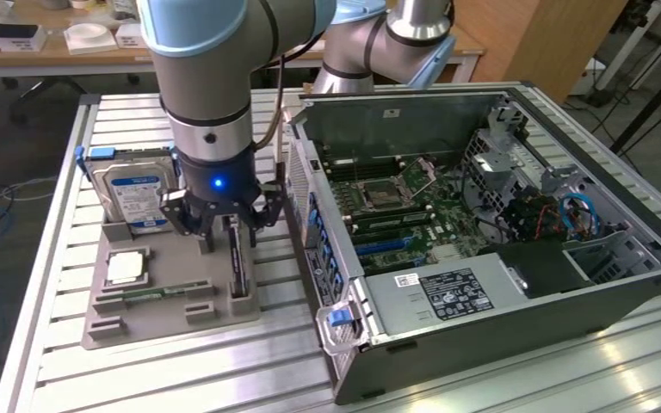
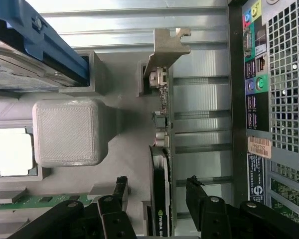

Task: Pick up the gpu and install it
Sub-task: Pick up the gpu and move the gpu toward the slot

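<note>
The gpu (image 1: 237, 262) stands on edge in a slot of the grey holder tray (image 1: 158, 323), close to the open computer case (image 1: 515, 284). In the wrist view the gpu (image 2: 160, 164) shows its green board edge, its black cooler and a silver bracket (image 2: 167, 47) at the far end. My gripper (image 1: 231, 231) hangs right over the card. It is open (image 2: 157, 183), with one black finger (image 2: 120, 188) on each side of the card and a small gap to both faces.
On the same tray sit a silver hard drive (image 1: 135, 194) with blue clips, a processor chip (image 1: 126, 268) and a narrow memory stick (image 1: 152, 294). The case's rear panel (image 2: 279, 99) stands just beside the card. The motherboard (image 1: 405, 206) lies exposed inside.
</note>
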Controlling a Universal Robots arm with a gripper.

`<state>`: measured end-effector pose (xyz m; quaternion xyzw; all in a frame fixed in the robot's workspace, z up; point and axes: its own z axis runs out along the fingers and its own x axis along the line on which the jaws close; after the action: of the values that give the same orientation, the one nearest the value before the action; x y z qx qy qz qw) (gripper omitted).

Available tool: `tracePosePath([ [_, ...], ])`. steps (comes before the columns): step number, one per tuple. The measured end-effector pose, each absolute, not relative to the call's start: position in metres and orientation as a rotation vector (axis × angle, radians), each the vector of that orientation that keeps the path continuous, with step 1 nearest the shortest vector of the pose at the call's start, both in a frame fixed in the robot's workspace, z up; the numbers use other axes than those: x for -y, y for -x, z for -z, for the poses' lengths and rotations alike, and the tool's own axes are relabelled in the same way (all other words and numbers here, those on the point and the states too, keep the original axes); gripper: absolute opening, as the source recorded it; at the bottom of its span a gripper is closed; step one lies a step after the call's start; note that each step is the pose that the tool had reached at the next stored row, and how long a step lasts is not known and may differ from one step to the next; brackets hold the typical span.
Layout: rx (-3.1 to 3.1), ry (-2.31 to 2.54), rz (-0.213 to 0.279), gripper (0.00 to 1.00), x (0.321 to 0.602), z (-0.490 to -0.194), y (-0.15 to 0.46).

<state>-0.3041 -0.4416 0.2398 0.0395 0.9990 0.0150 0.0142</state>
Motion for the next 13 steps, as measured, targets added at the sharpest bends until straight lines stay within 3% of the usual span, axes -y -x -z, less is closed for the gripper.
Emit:
tracePosePath([
  [13,-3.110,-0.123,-0.047,0.59,0.4416,-0.2371,0.3026],
])
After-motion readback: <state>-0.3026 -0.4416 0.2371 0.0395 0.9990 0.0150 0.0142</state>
